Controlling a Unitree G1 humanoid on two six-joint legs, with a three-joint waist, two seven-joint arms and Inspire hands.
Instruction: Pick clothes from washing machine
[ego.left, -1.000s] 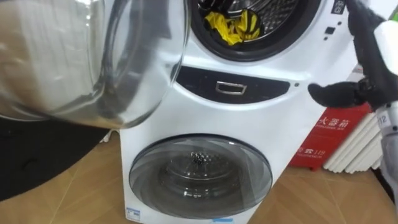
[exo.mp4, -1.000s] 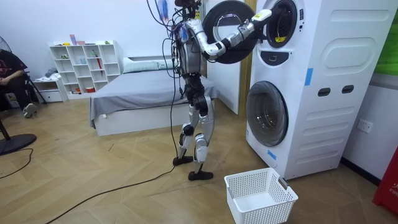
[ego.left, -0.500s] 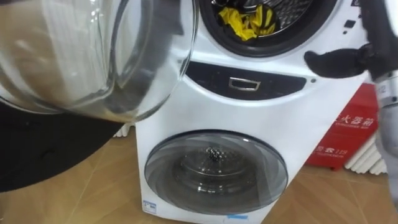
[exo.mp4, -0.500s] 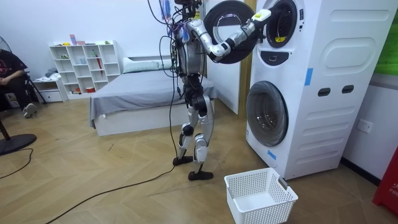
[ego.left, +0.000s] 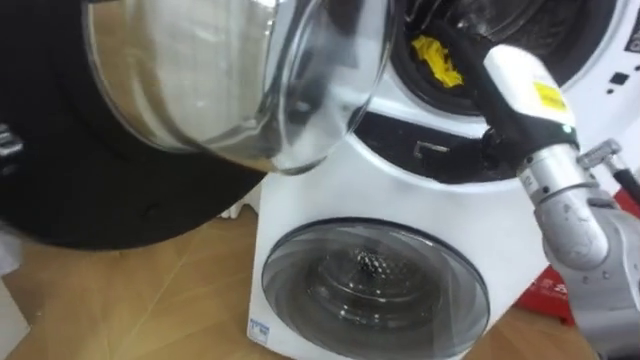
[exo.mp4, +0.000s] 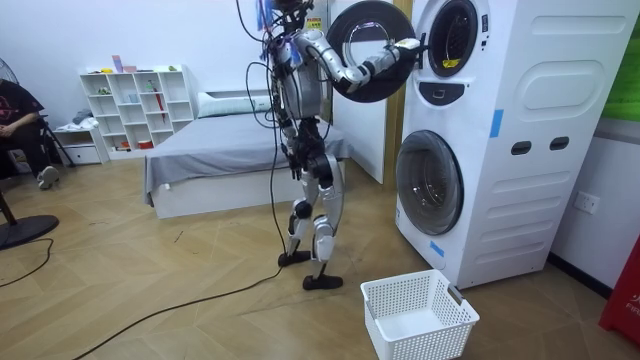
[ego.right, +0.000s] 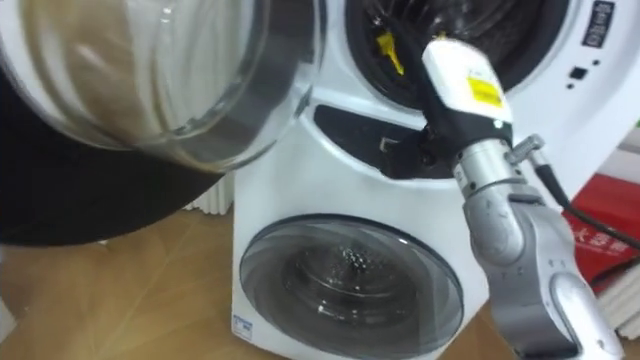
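Room view: the robot stands upright on the wooden floor, facing the washing machine (exo.mp4: 500, 150) and close to its front, right arm raised to the upper opening
Right hand (exo.mp4: 411, 46): at the rim of the washing machine's upper opening; in the eye views the white forearm slants up across the machine's front and the hand is lost in the dark of the drum mouth
Fingers: hidden in the drum's shadow, so I cannot tell how far apart they are, nor whether they touch or hold anything
Clothes: a yellow cloth (ego.left: 436, 58) lies inside the washing machine's upper drum, at the lower edge of the opening, just beside the right wrist; contact with the hand cannot be made out
Upper door (ego.left: 230, 80): open, standing out to the left of the washing machine's upper opening, its clear glass bowl bulging toward the eye views inside a black ring
Dark panel (ego.left: 420, 150): across the washing machine's front, just below the upper opening, partly behind the forearm
Lower door (ego.left: 375, 285): round, glass-fronted, closed, in the washing machine's lower half
Basket (exo.mp4: 420, 335): white and slotted, on the floor near the washing machine's base
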